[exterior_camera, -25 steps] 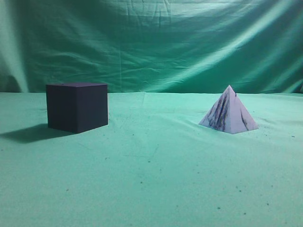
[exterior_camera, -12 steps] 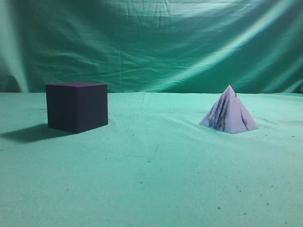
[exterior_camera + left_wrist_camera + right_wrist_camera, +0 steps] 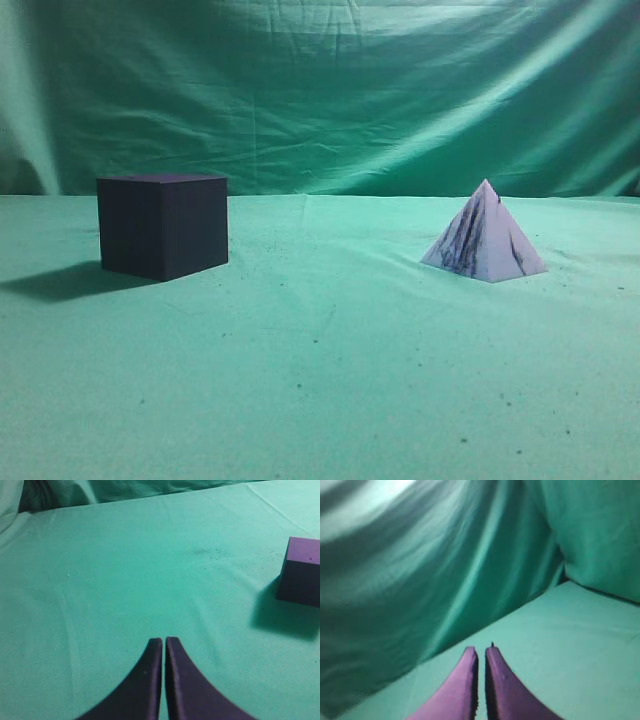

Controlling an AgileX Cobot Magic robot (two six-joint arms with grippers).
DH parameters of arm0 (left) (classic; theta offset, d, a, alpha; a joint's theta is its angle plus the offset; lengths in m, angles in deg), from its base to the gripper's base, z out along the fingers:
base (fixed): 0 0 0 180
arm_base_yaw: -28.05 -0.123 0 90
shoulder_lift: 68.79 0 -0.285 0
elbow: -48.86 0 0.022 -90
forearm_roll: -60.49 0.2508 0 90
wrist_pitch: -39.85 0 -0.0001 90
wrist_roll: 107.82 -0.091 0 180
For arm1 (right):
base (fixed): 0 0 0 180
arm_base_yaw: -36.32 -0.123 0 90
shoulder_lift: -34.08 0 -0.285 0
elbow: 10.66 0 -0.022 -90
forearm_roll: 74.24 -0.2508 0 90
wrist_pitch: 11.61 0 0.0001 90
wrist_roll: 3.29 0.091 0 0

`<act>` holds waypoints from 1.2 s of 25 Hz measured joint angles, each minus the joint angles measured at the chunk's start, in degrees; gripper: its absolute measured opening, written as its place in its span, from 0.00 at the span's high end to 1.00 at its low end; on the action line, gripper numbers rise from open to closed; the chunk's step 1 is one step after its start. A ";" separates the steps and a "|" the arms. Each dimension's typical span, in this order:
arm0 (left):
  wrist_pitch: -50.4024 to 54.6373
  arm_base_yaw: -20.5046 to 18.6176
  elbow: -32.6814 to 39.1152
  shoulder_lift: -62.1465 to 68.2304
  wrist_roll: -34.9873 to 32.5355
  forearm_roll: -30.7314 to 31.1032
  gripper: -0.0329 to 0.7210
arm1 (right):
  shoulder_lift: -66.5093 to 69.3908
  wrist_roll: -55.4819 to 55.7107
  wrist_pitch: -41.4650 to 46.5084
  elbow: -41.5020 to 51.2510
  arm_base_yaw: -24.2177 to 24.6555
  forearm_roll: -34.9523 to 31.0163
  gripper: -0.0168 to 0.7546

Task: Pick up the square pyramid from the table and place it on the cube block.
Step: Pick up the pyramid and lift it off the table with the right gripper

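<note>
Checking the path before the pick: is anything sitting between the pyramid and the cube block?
Nothing visible. Only bare table lies between the square pyramid and the cube block. Neither gripper shows in the exterior view; the right gripper faces the backdrop.

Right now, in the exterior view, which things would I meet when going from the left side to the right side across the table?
cube block → bare stretch of the green table → square pyramid. No claw shows in this view.
</note>
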 joint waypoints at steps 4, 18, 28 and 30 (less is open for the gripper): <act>0.00 0.00 0.00 0.00 0.00 0.00 0.96 | 0.00 -8.69 7.00 -7.21 0.00 1.64 0.98; 0.00 0.00 0.00 0.00 0.00 0.00 0.96 | 24.27 -28.64 36.26 -29.18 -5.89 7.00 0.98; 0.00 0.00 0.00 0.00 0.00 0.00 0.96 | 53.81 -7.61 53.03 -47.90 -16.71 30.29 0.98; 0.00 0.00 0.00 0.00 0.00 0.00 0.96 | 59.03 -1.79 53.42 -50.95 -21.51 36.81 0.98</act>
